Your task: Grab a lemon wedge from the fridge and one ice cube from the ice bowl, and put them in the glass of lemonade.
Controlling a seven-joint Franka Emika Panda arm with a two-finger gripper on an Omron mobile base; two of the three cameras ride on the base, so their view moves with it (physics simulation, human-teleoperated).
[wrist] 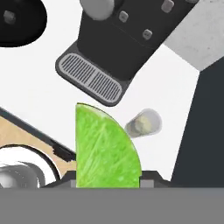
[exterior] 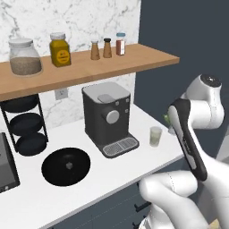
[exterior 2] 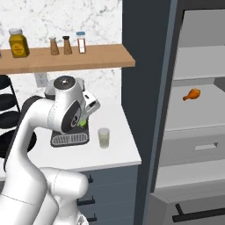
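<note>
My gripper (wrist: 107, 179) is shut on a bright green lemon wedge (wrist: 105, 146), held above the white counter (exterior: 134, 161). In the right base view the wedge (exterior 2: 82, 122) shows under the hand, in front of the coffee machine. The glass of lemonade (wrist: 143, 123) stands on the counter just right of the wedge, lower down and apart from it. That same glass (exterior: 155, 135) (exterior 2: 103, 137) sits right of the coffee machine's drip tray. A black ice bowl (exterior: 66, 166) holding one ice cube (exterior: 69, 166) lies on the counter to the left. The fridge (exterior 2: 197, 110) stands open at the right.
A dark coffee machine (exterior: 107, 116) stands at the back of the counter. Above it, a wooden shelf (exterior: 134, 62) carries jars and shakers. Stacked black bowls in a rack (exterior: 24, 125) sit at the far left. A chicken drumstick (exterior 2: 191, 94) lies on a fridge shelf.
</note>
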